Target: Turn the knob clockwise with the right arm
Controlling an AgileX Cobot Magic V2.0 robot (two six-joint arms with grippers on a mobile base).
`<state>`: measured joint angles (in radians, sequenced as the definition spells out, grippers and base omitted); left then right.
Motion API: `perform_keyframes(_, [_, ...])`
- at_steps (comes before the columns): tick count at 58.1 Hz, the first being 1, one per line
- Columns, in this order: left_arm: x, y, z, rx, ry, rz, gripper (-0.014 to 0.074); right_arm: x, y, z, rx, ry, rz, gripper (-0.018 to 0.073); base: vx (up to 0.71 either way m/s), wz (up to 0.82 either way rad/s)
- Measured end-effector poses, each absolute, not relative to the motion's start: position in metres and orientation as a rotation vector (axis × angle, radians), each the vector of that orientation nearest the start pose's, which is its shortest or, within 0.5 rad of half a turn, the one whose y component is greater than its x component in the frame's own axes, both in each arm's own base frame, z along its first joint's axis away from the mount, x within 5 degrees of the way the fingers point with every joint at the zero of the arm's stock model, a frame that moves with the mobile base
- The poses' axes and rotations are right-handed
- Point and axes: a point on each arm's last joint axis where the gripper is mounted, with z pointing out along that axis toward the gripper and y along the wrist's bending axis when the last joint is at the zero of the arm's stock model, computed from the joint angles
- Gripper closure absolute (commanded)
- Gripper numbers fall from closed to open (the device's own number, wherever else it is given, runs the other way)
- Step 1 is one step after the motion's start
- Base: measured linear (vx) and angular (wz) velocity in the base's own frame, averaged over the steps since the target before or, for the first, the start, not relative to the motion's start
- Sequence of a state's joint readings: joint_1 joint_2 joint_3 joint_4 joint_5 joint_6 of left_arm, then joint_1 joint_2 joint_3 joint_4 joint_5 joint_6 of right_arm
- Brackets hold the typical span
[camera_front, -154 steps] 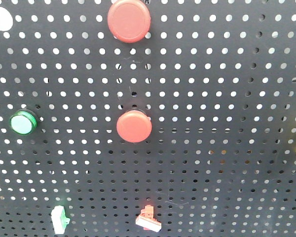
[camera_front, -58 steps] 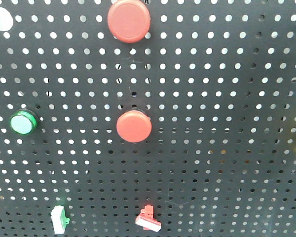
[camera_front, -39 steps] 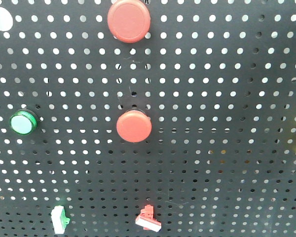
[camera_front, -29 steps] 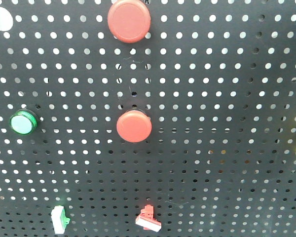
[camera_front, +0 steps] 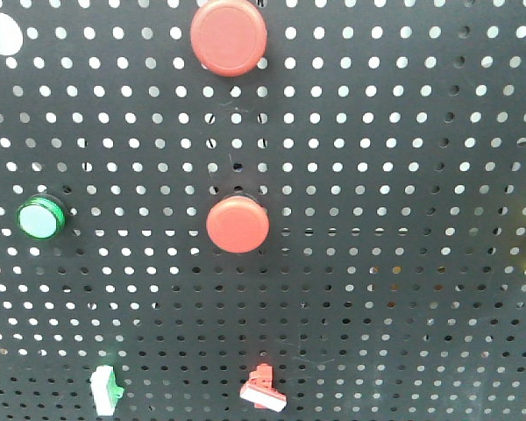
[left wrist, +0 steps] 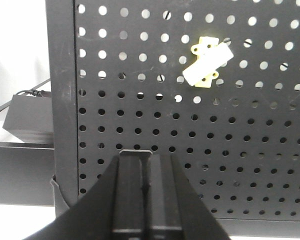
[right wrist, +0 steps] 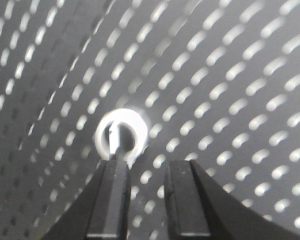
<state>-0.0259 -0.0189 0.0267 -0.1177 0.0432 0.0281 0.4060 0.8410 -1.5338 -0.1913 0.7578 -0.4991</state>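
Knob [right wrist: 121,136] above R gripper [right wrist: 147,165], jaws apart

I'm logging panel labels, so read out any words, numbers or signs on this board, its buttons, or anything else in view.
No readable text in any view.
pegboard: no lettering.
upper red button, lower red button, green button: plain faces, no marks.
white knob: a dark mark on its face, too blurred to read as a sign.
yellow-white part: no label visible.
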Motion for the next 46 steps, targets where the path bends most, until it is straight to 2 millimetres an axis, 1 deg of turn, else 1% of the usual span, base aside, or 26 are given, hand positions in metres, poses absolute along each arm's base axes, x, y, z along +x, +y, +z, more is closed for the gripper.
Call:
perform_keyframes(17, [0.056,-0.002,0.201,-0.045,1.534,-0.096,0.0603,0.113,0.037,0.547,-0.714,1.452,-0.265,0.0290,0.00,0.00])
perform_keyframes(32, [0.056,-0.002,0.201,-0.045,1.534,-0.096,0.0603,0.116,0.040,0.547,-0.713,1.448,-0.240,0.0295,0.00,0.00])
perform_keyframes(39, [0.056,-0.002,0.201,-0.045,1.534,-0.096,0.0603,0.117,0.041,0.549,-0.705,1.427,-0.230,0.0318,0.00,0.00])
perform_keyframes(46, [0.056,-0.002,0.201,-0.045,1.534,-0.096,0.0603,0.123,0.045,0.548,-0.707,1.430,-0.208,0.0347,0.00,0.00])
